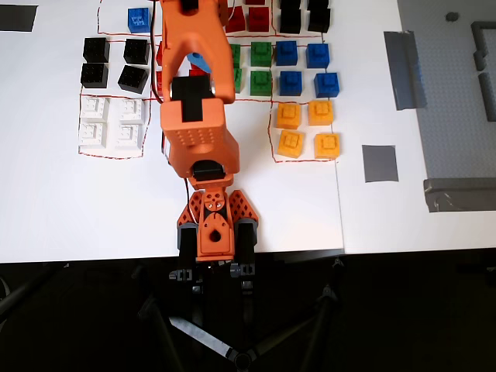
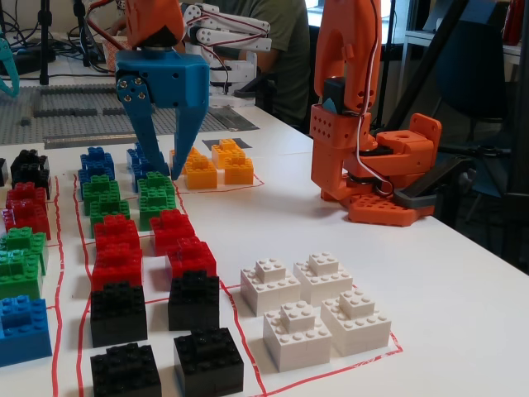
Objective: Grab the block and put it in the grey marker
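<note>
The blue end effector (image 2: 163, 165) hung with fingers apart and empty; red blocks (image 2: 169, 229) sat on the bench (image 2: 430, 298) just below and nearer the fixed camera.

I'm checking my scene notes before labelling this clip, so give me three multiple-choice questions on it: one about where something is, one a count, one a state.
1. In the overhead view, where does the grey marker lie?
A. At the far left edge
B. To the right of the orange-yellow blocks
C. At the bottom edge

2. How many white blocks are there?
A. Two
B. Four
C. Six

3. What state is the grey marker in?
A. Bare, nothing on it
B. Something is stacked on it
C. Half hidden under the arm

Answers:
1 B: the overhead view shows the patch just right of the orange-yellow group.
2 B: both views show four, in a two-by-two cluster.
3 A: its whole grey surface shows uncovered.
</note>
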You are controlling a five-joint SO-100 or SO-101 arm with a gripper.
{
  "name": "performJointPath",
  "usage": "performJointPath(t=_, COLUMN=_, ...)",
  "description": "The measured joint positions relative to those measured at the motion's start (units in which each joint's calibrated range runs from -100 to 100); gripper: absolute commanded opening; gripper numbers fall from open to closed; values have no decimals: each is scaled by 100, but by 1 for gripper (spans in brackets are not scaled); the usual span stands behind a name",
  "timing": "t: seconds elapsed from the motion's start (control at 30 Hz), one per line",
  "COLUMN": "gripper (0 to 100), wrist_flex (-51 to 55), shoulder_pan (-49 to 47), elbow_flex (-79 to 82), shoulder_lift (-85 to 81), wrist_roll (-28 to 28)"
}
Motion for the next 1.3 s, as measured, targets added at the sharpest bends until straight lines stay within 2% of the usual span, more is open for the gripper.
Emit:
performJointPath(t=0.07, gripper=0, wrist_flex=32, shoulder_pan=0, elbow_flex=-36, shoulder_lift=0, wrist_roll=-20)
performJointPath(t=0.17, gripper=0, wrist_flex=705, shoulder_pan=142, elbow_flex=-710, shoulder_lift=148, wrist_roll=-93)
performJointPath(t=0.8, gripper=1, wrist_flex=689, shoulder_pan=159, elbow_flex=-728, shoulder_lift=148, wrist_roll=-112)
performJointPath(t=0.97, gripper=5, wrist_flex=817, shoulder_pan=150, elbow_flex=-585, shoulder_lift=139, wrist_roll=-112)
performJointPath(t=1.13, gripper=18, wrist_flex=1025, shoulder_pan=-230, elbow_flex=-351, shoulder_lift=139, wrist_roll=-117)
performJointPath(t=1.3, gripper=25, wrist_flex=1025, shoulder_pan=-372, elbow_flex=-72, shoulder_lift=139, wrist_roll=-142)
